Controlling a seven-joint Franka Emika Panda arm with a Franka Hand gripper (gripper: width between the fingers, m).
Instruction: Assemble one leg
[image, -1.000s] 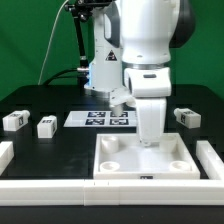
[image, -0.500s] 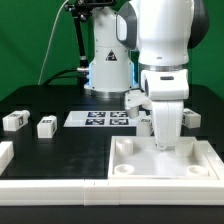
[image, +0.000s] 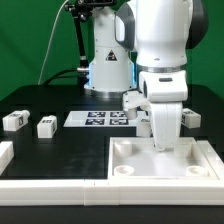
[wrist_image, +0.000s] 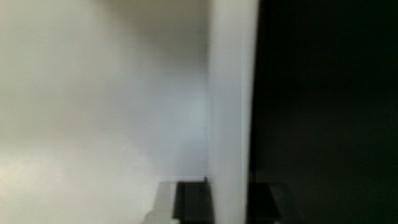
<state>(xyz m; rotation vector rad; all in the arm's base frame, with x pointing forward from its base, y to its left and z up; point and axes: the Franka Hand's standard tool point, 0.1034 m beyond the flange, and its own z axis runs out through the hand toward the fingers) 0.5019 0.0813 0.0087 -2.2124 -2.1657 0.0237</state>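
Gripper (image: 166, 143) hangs at the tray (image: 125, 144) rim, fingertips low and nearly closed.

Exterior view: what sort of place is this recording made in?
Probably a robotics lab bench: a green backdrop behind a black table, the marker board lying on it, and a tagged leg laid out near the robot arm.

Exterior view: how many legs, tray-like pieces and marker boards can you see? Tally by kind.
legs: 4, two at the exterior view's left, one at its right, one beside the gripper
tray-like piece: 1
marker board: 1
Total: 6
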